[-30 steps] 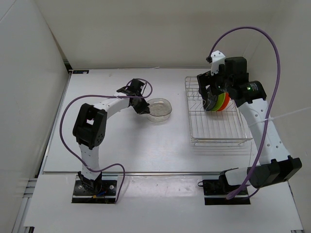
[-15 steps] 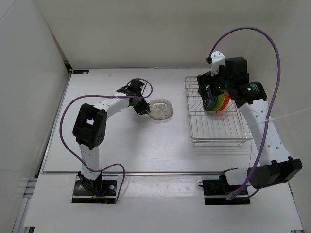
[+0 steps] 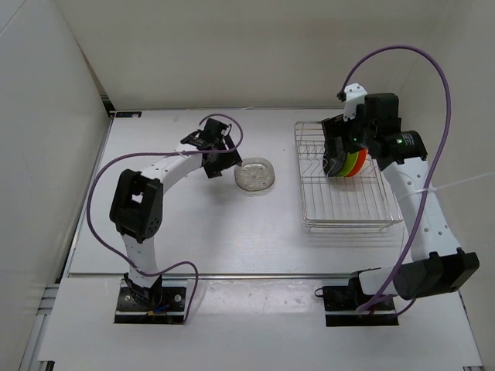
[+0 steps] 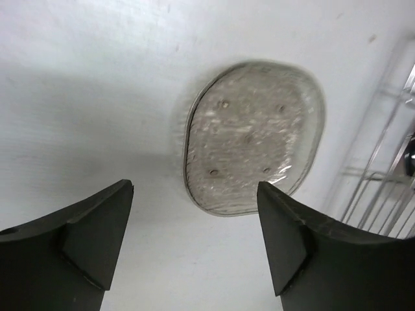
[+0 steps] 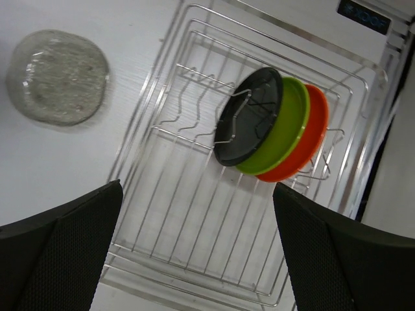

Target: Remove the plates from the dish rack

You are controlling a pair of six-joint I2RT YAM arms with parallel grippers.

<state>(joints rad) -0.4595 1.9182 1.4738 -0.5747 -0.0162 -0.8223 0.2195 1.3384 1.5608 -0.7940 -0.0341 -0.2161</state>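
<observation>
With the clear plate (image 4: 249, 139) lying flat on the desk (image 3: 193, 232) beside the dish rack (image 3: 348, 225), beneath the parted left claw (image 4: 194, 194), the wide-open right claw (image 5: 196, 188) is best lowered astride the upright black plate (image 5: 249, 123), kept clear of the lime green plate (image 5: 285, 129).

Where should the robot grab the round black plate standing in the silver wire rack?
Its top rim, coming from above. The round black plate stands on edge in the silver wire rack, with the lime green plate close behind, so the upper edge is probably the freest part to pinch.
</observation>
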